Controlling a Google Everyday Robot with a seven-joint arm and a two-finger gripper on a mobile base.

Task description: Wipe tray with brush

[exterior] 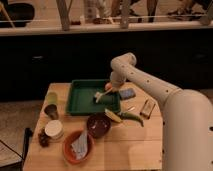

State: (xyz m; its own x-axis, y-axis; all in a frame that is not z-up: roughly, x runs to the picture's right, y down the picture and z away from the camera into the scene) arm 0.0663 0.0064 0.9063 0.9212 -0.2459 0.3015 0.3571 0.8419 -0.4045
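One camera view shows my claw (110,87) over the right edge of the large dark-green rectangular plastic tray (80,102) on the wooden worktop (135,145), clenched on the small pale brush (100,95) by its handle end. I see the brush head resting inside the tray.

All on light wooden table (131,147). Large dark-green rectangular plastic tray (80,102) at back centre. Small pale brush tilted over tray's R part, upper end held by gripper (109,88), which is above tray's R rear corner. Blue sponge-like block (126,93) just R of tray; brown wooden block (146,108) further R, nearer front. Yellow-and-green vegetables (122,116) in front of tray's R corner, dark round bowl (97,125) just beside them on L. Round orange bowl (75,147) front-L of that, w/ white crumpled item (80,144) inside. White round cup (53,130) L of bowls; green cylindrical cup (51,98) L of tray.
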